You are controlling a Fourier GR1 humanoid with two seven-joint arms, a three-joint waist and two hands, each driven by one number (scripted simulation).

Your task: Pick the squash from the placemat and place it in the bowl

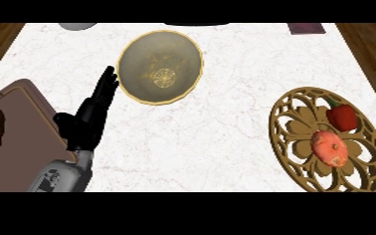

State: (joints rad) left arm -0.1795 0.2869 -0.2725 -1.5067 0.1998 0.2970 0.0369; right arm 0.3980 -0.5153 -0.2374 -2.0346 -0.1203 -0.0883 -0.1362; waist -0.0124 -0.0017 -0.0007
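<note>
An orange-pink squash (pixel 329 148) lies on the round gold lattice placemat (pixel 294 129) at the right of the head view. Just behind it on the same mat sits a red bell pepper (pixel 342 117). The gold-rimmed greenish bowl (pixel 161 66) stands at the counter's upper middle, with nothing inside it. My left hand (pixel 92 114) shows at the lower left, fingers straight and pointing up toward the bowl's left rim, a short gap from it. It holds nothing. My right hand shows nowhere.
A brown board (pixel 29 114) lies at the left edge beside my left forearm. A grey object (pixel 77 26), a dark object (pixel 198 24) and a maroon item (pixel 306 28) sit along the counter's far edge. Wooden edges frame the white marble counter (pixel 220 129).
</note>
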